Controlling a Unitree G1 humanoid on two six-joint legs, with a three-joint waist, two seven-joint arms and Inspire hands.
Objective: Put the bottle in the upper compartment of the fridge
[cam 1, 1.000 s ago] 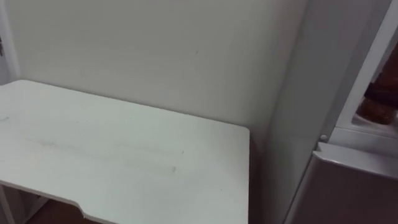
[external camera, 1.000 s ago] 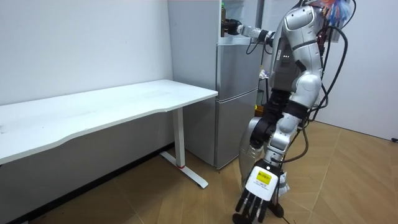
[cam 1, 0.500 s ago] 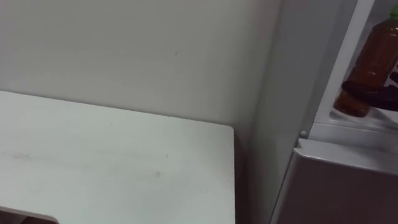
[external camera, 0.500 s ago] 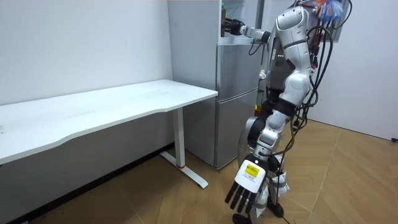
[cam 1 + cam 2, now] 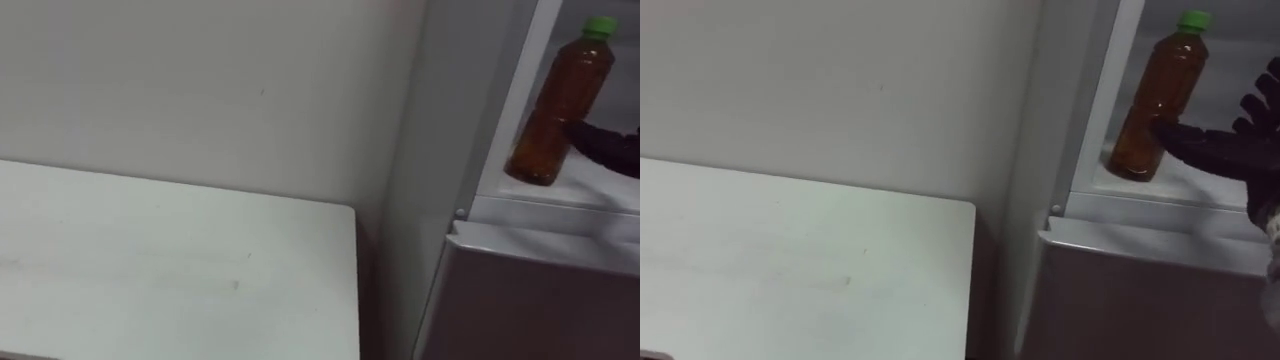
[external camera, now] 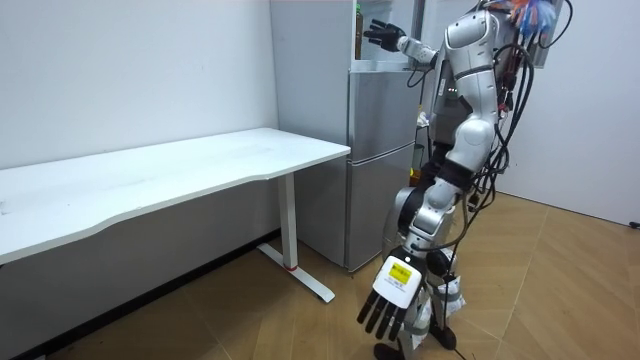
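One white desk (image 5: 150,270) lies from 7 to 9 o'clock in the left eye view. A narrow dark gap separates its right edge from the grey side of the fridge (image 5: 440,150). The fridge's closed lower door (image 5: 540,300) sits at 4 o'clock. At 2 o'clock, in the open upper compartment, the bottle (image 5: 558,100) stands upright near the front edge of the shelf (image 5: 590,185), green cap (image 5: 600,27) on top. The right hand (image 5: 1225,150) is at the bottle's 3 o'clock with its fingers spread, holding nothing; one fingertip is just at the bottle's side. The left hand (image 6: 392,298) hangs low, fingers straight.
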